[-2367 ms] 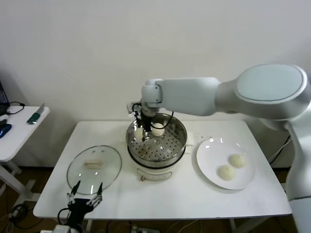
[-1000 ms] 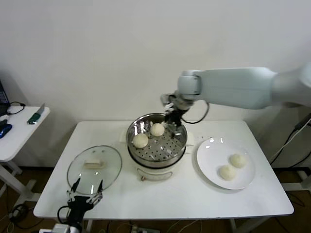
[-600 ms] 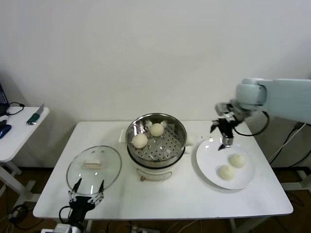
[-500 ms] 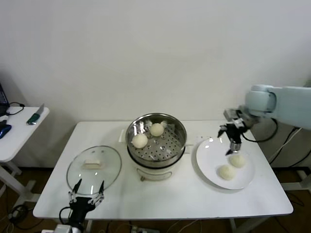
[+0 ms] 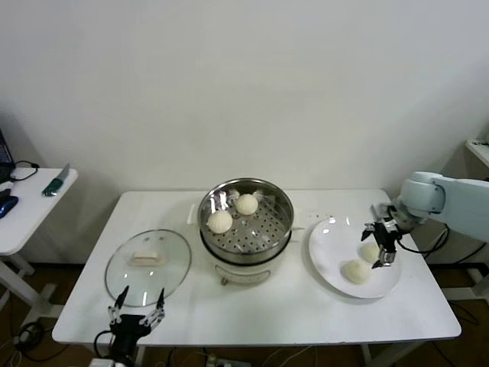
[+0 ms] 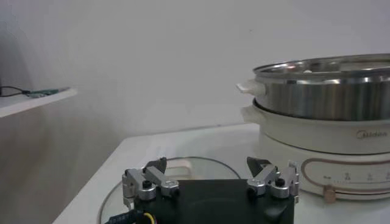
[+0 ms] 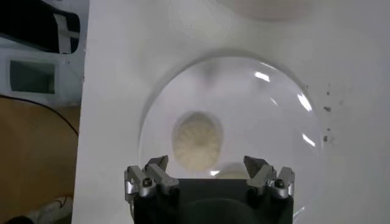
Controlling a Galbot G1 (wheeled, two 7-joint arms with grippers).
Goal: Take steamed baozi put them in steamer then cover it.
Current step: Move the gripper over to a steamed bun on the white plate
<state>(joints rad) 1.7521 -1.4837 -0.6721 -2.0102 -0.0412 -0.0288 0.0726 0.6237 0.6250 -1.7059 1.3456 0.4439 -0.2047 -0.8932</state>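
Two cream-white baozi [image 5: 220, 222] [image 5: 247, 204] lie in the shiny steamer [image 5: 263, 229] on its white pot base. Two more baozi [image 5: 355, 271] [image 5: 370, 251] lie on the white plate [image 5: 328, 245]. My right gripper [image 5: 381, 252] is open and empty, low over the plate at the farther bun. In the right wrist view, one baozi [image 7: 197, 140] lies just ahead of the open gripper [image 7: 208, 167], and the other [image 7: 234, 175] is mostly hidden under it. The glass cover [image 5: 147, 262] lies flat left of the steamer. My left gripper [image 5: 136, 317] is open, parked at the table's front edge.
The left wrist view shows the open left gripper [image 6: 210, 170], the cover's rim [image 6: 183, 163] and the steamer [image 6: 329, 91] beyond. A small side table [image 5: 30, 206] with a green-handled tool [image 5: 55, 182] stands at far left. The plate lies near the table's right edge.
My right arm left the steamer, with two baozi lying in it, swung right and came down over the plate. The left arm has not moved.
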